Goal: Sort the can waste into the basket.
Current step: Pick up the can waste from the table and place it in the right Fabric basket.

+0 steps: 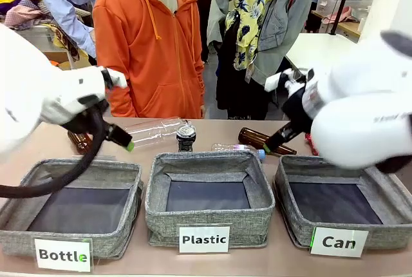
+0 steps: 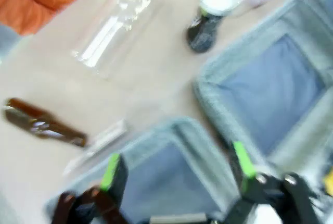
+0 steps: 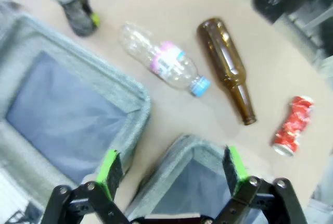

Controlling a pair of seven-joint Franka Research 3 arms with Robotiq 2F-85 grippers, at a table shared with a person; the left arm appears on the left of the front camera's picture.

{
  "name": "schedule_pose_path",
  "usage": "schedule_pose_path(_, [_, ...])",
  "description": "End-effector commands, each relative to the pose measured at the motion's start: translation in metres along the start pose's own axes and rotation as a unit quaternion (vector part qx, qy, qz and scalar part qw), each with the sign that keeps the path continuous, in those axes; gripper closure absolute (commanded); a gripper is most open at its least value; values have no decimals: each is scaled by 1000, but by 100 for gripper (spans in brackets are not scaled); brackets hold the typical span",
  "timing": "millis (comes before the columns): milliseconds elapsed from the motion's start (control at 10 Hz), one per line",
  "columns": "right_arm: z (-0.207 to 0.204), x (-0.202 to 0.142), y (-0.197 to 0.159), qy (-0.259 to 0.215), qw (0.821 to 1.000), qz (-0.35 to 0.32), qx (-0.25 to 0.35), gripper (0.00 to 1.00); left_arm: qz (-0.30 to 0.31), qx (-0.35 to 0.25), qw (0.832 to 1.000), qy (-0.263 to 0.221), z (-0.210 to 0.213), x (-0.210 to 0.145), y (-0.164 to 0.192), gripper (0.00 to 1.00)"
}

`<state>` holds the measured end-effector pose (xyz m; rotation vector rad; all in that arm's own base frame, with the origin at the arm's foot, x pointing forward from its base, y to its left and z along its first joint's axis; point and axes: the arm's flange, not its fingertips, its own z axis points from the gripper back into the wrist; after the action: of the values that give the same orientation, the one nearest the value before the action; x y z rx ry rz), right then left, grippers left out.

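Two white robot arms hang over a tabletop [image 1: 138, 261] where three grey baskets stand in a near row: the Bottle basket [image 1: 84, 164] at left, the Plastic basket [image 1: 209, 158] in the middle and the Can basket [image 1: 383, 237] at right, each with a white label on its near wall.

The left gripper [image 1: 125, 142] [image 2: 177, 164] hovers over the far edge of the Bottle basket, its jaws apart with nothing between them. The right gripper [image 1: 270, 147] [image 3: 171, 171] hovers over the far left corner of the Can basket [image 3: 182, 146], its jaws also spread wide and holding nothing.

Both cans are outside the Can basket. The black can [image 1: 186, 136] [image 2: 208, 21] [image 3: 75, 5] stands upright on the tabletop just beyond the far rim of the Plastic basket. The red can [image 3: 291, 126], crushed, lies on its side at the far right, beyond the Can basket.

Between the two cans lie a small clear bottle [image 1: 238, 149] [image 3: 166, 62] with a blue cap and a brown bottle [image 1: 257, 138] [image 3: 229, 67]. A large clear bottle [image 1: 154, 130] [image 2: 114, 26] lies left of the black can, and a second brown bottle [image 1: 77, 140] [image 2: 41, 122] lies at the far left, behind the left gripper. A person [image 1: 148, 51] in an orange hoodie stands at the far side.
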<state>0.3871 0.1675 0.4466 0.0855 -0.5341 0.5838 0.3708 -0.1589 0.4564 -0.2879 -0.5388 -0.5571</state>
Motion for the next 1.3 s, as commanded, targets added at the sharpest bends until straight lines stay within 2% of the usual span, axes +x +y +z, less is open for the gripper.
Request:
schedule_pose_path(0, [71,4,-12,11,990,-92,107,0,30,-116,993,-5,77,-9,22,0])
schedule_pose_path(100, [97,-11,-28,7,980,-118,160,0,29,-164,986,-20,98,-27,39,0])
schedule_pose_path(200, [119,-32,-47,-24,970,-139,198,0,22,-211,976,-42,123,-50,59,0])
schedule_pose_path(300, [136,-56,-69,-58,954,-151,254,0,44,-247,966,-70,142,-74,92,0])
schedule_pose_path(400, [144,-79,-93,-86,938,-181,282,0,88,-283,949,-105,156,-100,128,0])
schedule_pose_path(500, [143,-105,-122,-108,916,-227,311,0,137,-315,925,-160,171,-135,175,0])
schedule_pose_path(700, [125,-153,-174,-129,870,-307,365,0,250,-331,884,-215,152,-169,220,0])
schedule_pose_path(800, [115,-179,-198,-145,842,-353,382,0,288,-329,870,-229,138,-183,221,0])
schedule_pose_path(900, [109,-205,-216,-164,823,-388,382,0,327,-337,847,-250,127,-199,223,0])
schedule_pose_path(1000, [105,-222,-227,-176,809,-416,377,0,341,-334,835,-272,123,-210,220,0])
schedule_pose_path(1100, [101,-234,-235,-178,798,-440,372,0,359,-323,826,-292,120,-207,202,0])
schedule_pose_path(1200, [94,-240,-239,-172,797,-458,355,0,362,-305,826,-307,120,-198,190,0])
